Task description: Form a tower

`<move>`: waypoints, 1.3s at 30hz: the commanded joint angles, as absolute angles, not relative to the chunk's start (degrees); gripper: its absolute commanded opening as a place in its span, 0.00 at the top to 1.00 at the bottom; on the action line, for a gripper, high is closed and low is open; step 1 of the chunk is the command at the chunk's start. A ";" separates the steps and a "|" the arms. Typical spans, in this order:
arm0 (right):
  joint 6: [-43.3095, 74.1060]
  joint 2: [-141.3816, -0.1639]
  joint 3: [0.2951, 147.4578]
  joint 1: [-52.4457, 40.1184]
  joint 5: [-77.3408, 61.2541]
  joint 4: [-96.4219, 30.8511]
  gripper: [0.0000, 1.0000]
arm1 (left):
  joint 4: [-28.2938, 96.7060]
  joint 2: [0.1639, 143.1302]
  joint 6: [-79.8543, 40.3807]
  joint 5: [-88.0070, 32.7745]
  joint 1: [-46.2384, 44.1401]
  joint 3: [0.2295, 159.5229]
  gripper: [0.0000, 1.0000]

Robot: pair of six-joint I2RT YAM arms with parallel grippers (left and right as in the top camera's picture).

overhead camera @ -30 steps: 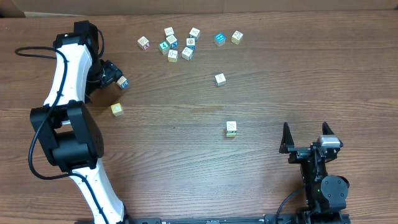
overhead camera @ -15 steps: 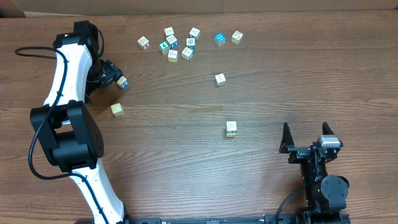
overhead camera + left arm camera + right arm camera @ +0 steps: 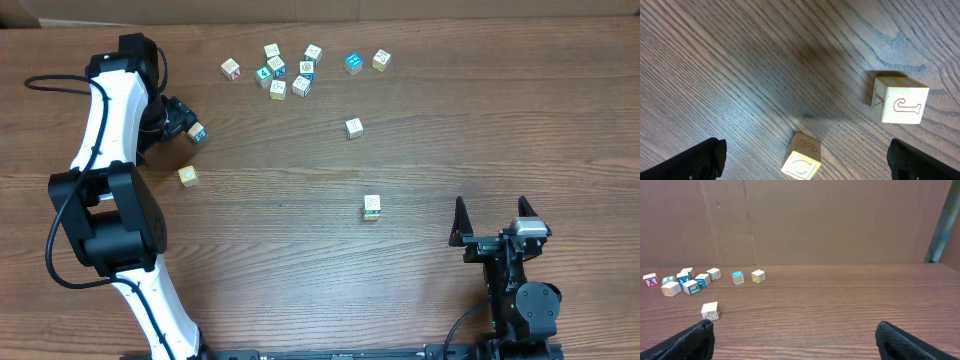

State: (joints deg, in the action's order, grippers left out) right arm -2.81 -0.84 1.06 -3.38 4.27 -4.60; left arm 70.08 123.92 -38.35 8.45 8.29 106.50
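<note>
The tower [image 3: 372, 207] shows from above as a cream top face with a yellow side, mid-table; I cannot tell its height. My left gripper [image 3: 190, 126] reaches to the far left, open, above the table. In the left wrist view a small pale cube [image 3: 801, 161], printed with a 3 and a C, lies on the table below the wide-apart jaws of the left gripper [image 3: 803, 152], touching neither finger. A second pale cube [image 3: 900, 99] lies beyond it. My right gripper [image 3: 490, 215] [image 3: 795, 335] stands open and empty near the front right.
Several loose printed cubes [image 3: 285, 72] cluster at the back, with a blue one [image 3: 353, 63] and a pale one [image 3: 381, 59] to their right. A single cube [image 3: 353, 127] [image 3: 710, 311] lies mid-table; a yellow cube [image 3: 188, 176] lies left. A brown cardboard wall [image 3: 800, 220] backs the table.
</note>
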 commanded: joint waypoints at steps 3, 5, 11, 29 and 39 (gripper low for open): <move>-2.90 -0.16 0.45 -3.20 4.19 -4.40 0.00 | 70.02 124.29 -37.26 9.19 8.23 107.35 0.00; -2.90 -0.16 0.45 -3.20 4.19 -4.40 0.00 | 70.02 124.29 -37.26 9.19 8.23 107.35 0.01; -2.90 -0.16 0.45 -3.20 4.19 -4.40 0.00 | 70.00 124.29 -37.26 9.19 8.23 107.35 0.00; -2.87 -0.16 0.45 -3.20 4.19 -4.38 0.00 | 70.02 124.29 -37.26 9.19 8.23 107.35 0.01; 7.62 -0.16 1.39 -3.20 2.13 -3.42 0.00 | 70.02 124.29 -37.28 9.19 8.23 107.35 0.00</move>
State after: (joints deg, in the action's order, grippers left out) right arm 3.05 -0.84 1.06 -3.38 3.97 -2.70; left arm 70.08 123.92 -38.35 8.45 8.29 106.50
